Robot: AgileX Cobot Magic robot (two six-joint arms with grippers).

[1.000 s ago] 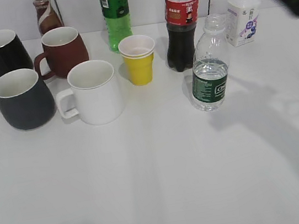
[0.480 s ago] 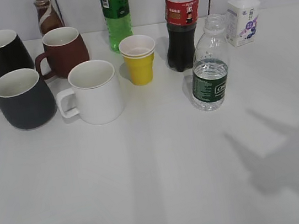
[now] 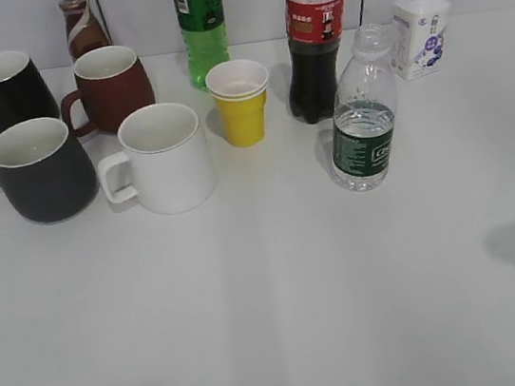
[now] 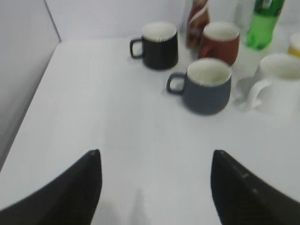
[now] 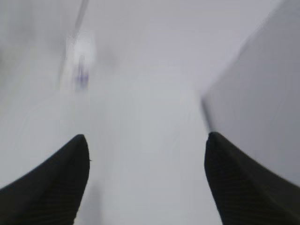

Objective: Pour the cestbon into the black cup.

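After the work: both claws empty, the cestbon let go.

The cestbon (image 3: 358, 112) stood upright and capless on the white tabletop (image 3: 281, 295), right of centre, just in front of the cola bottle (image 3: 314, 39) and part full of water. The black cup (image 3: 36, 171) sat at the far left, mouth up, beside the brown mug (image 3: 162, 158) and behind the dark grey mug (image 3: 1, 91); bottle and cup were well apart. Neither arm showed in the exterior view. The left claw (image 4: 154, 187) was spread wide over bare tabletop, facing the cup (image 4: 205, 86). The right claw (image 5: 145, 183) was likewise spread, its picture blurred, holding nothing. By my reading the arms had drawn back from the table; next, they would stay clear and leave the bottle where it stood.
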